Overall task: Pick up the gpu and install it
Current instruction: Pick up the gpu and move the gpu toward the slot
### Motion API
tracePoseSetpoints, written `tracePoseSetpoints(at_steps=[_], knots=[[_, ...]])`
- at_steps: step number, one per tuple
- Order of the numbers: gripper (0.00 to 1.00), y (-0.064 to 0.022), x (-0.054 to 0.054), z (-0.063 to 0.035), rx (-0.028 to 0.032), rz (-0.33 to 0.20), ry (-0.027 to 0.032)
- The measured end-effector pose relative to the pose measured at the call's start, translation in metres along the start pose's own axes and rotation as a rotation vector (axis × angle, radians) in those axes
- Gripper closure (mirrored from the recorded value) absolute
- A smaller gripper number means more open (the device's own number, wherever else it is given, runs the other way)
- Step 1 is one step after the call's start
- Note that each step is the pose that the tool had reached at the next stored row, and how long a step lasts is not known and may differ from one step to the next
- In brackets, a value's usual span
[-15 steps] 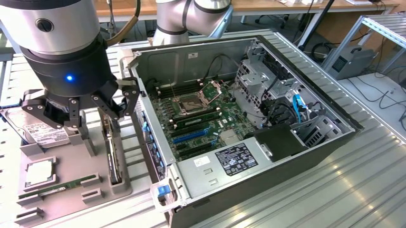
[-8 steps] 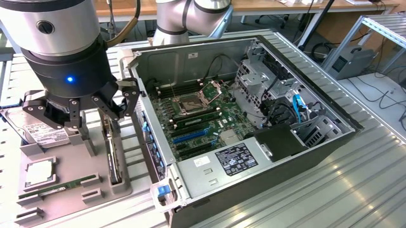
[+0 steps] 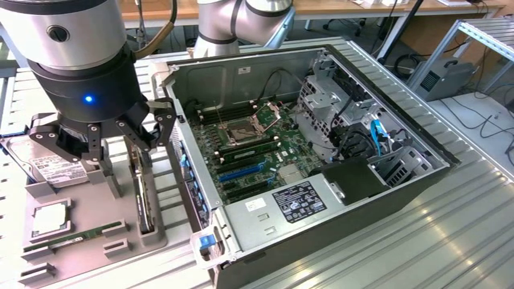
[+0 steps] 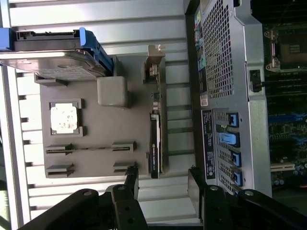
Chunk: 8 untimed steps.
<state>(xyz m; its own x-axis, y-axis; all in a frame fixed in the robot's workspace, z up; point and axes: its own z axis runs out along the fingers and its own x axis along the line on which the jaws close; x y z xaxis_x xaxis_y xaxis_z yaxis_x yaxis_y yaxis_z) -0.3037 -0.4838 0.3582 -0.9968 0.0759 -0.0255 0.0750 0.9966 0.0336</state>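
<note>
One gpu [image 4: 154, 143] stands on edge, lengthwise beside case [image 4: 216, 57]

Arm [image 3: 76, 54] vertical, pincer [image 3: 129, 150] pointing down, jaws wide apart

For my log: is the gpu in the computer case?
Out. The gpu stands on edge in the gray holder beside the case.

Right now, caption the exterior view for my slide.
Open gripper poised over the gpu, which stands on edge in a gray parts tray beside the open computer case.
</note>
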Motion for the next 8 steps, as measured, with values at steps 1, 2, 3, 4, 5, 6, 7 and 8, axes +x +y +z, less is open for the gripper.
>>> tracePoseSetpoints(at_steps=[1,2,3,4,5,6,7,8], knots=[[0.46,0.0002,0.0,0.0001,0.0,0.0,0.0],[0.46,0.0005,0.0001,0.0003,0.0,0.0,0.0],[0.46,0.0007,0.0001,0.0004,0.0,0.0,0.0],[0.46,0.0009,0.0001,0.0005,0.0001,0.0,0.0001],[0.46,0.001,0.0001,0.0007,0.0,0.0,0.0],[0.46,0.0012,0.0001,0.0009,0.0,0.0,0.0],[0.46,0.0013,0.0002,0.001,0.0,0.0,0.0],[0.46,0.0015,0.0002,0.0011,0.0001,0.0,0.0]])
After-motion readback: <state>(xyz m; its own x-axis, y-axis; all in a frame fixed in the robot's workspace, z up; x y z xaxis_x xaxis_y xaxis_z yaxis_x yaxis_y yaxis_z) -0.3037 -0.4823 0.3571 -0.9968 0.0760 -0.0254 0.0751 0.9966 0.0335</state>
